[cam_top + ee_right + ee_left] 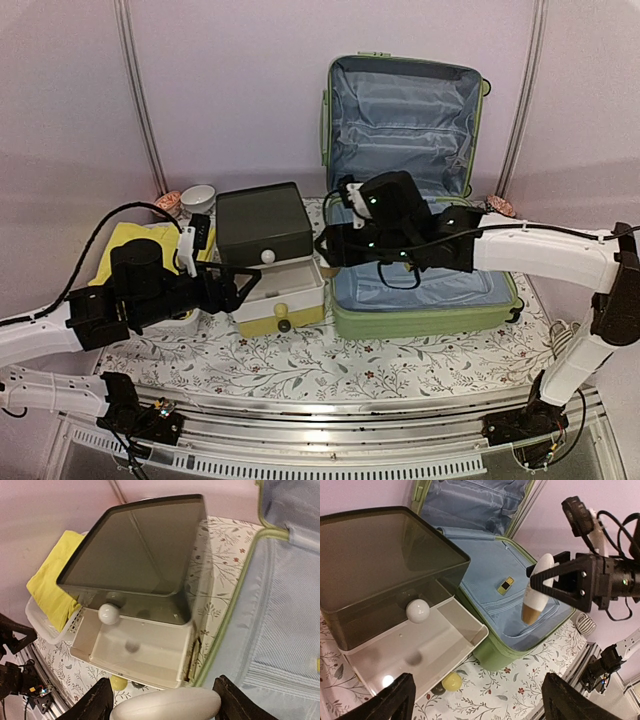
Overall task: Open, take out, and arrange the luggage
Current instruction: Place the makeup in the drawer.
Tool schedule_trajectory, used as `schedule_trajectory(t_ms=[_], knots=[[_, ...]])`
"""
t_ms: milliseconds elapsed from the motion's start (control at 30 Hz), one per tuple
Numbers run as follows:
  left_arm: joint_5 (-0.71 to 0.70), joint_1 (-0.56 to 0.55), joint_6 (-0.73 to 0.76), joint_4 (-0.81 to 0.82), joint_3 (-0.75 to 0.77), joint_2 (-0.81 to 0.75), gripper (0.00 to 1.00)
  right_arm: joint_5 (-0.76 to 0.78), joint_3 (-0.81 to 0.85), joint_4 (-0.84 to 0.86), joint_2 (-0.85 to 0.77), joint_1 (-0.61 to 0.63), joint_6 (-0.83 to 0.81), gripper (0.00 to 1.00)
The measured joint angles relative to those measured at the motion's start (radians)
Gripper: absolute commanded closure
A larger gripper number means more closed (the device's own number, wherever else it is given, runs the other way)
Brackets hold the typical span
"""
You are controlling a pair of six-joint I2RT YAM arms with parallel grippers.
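Floral-clothed table (pixel 300 365) carries one luggage (pixel 420 322), lying open at rear right with its lid against the wall, one drawer box (pixel 265 225) with its middle drawer out, and one basket (pixel 50 630). Of two grippers, the right gripper (pixel 167 707) clamps one white bottle (pixel 534 602) by the luggage's left edge; the left gripper (pixel 480 702) gapes empty beside the box.

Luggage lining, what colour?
The luggage lining is pale blue; best seen in the top external view.

drawer box (pixel 265 235) left of open luggage (pixel 430 322), basket (pixel 70 625) further left, bowl (pixel 198 197) behind basket
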Motion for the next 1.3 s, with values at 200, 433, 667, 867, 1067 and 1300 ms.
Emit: schedule_trajectory(t_ms=[200, 433, 667, 867, 1067, 1300], knots=[[0.005, 0.027, -0.035, -0.03, 0.0, -0.01, 0.1, 0.139, 0.099, 0.108, 0.154, 0.143, -0.187, 0.34], [0.005, 0.058, -0.061, -0.085, 0.0, -0.056, 0.1, 0.271, 0.169, 0.198, 0.276, 0.162, -0.361, 0.33], [0.005, 0.077, -0.064, -0.122, 0.0, -0.096, 0.1, 0.336, 0.169, 0.277, 0.32, 0.164, -0.454, 0.32], [0.008, 0.094, -0.064, -0.135, 0.0, -0.096, 0.1, 0.357, 0.169, 0.293, 0.348, 0.171, -0.492, 0.29], [0.016, 0.105, -0.064, -0.135, 0.0, -0.091, 0.1, 0.367, 0.169, 0.305, 0.365, 0.187, -0.503, 0.16], [0.032, 0.112, -0.064, -0.135, 0.0, -0.089, 0.1, 0.345, 0.169, 0.306, 0.372, 0.206, -0.539, 0.01]])
